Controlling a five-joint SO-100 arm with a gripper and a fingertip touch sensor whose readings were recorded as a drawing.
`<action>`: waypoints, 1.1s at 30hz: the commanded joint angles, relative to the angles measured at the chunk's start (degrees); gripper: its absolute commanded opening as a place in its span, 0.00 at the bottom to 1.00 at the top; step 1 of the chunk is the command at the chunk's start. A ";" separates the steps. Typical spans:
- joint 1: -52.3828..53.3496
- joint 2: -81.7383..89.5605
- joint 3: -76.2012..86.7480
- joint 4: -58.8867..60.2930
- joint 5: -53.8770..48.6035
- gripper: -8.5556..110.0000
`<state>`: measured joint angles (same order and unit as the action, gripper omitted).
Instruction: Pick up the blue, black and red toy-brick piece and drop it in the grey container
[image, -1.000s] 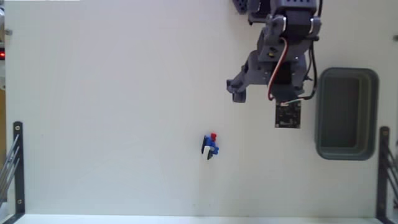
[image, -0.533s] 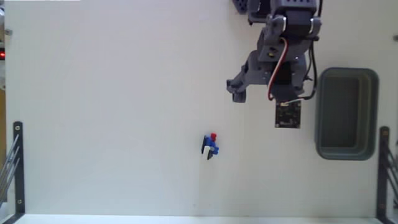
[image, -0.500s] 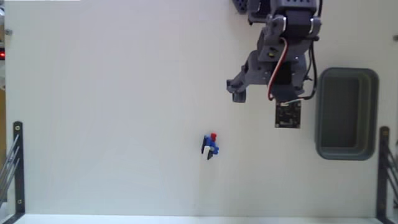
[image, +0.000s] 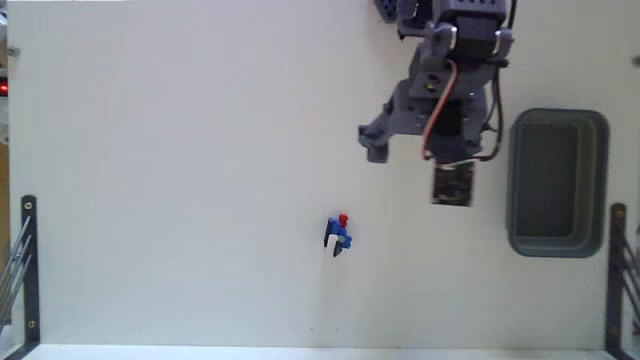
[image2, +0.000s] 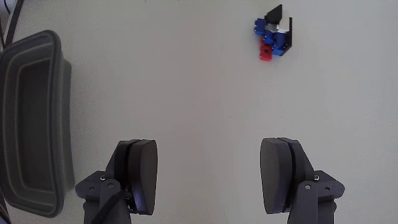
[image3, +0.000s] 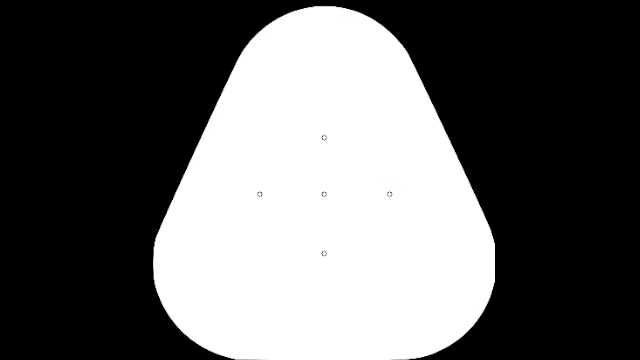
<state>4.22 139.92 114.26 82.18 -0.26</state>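
The toy-brick piece (image: 339, 234) lies on the white worktop (image: 180, 180), well apart from the grey container (image: 556, 183). In the wrist view its long axis runs up-down, black end above, red end below. The tool (image2: 211, 171) hangs above with fingers wide apart, holding nothing.

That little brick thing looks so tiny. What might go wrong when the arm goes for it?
The toy-brick piece is much narrower than the open end effector, so the fingers could close off-centre and flick it away. It also sits far from the grey container, so a weak pinch might drop it on the way.
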 joint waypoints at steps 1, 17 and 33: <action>3.25 2.19 0.30 -0.22 0.26 1.00; 8.70 2.19 0.30 -0.22 0.26 1.00; 8.70 2.19 0.30 -0.22 0.26 1.00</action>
<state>11.43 139.92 114.26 82.18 -0.26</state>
